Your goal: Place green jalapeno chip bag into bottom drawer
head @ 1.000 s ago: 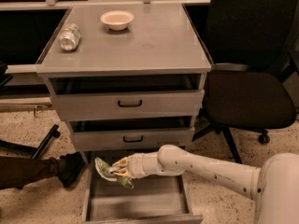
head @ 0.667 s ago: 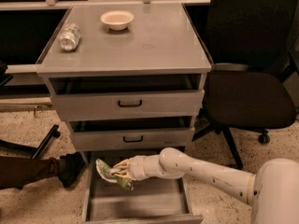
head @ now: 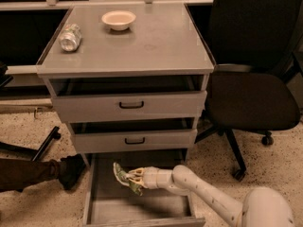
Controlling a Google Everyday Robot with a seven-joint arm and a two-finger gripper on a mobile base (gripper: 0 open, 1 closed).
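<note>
The green jalapeno chip bag is a small crumpled green-and-white bag held in my gripper. My white arm reaches in from the lower right. The gripper is shut on the bag and holds it over the open bottom drawer, above the left-middle of its grey interior. The bag sits just below the front of the middle drawer.
A crushed silver can and a cream bowl stand on the cabinet top. The top drawer is slightly open. A black office chair stands to the right. A dark object lies on the floor to the left.
The gripper with the bag has shifted slightly right and inward over the bottom drawer. The camera view has not shifted.
</note>
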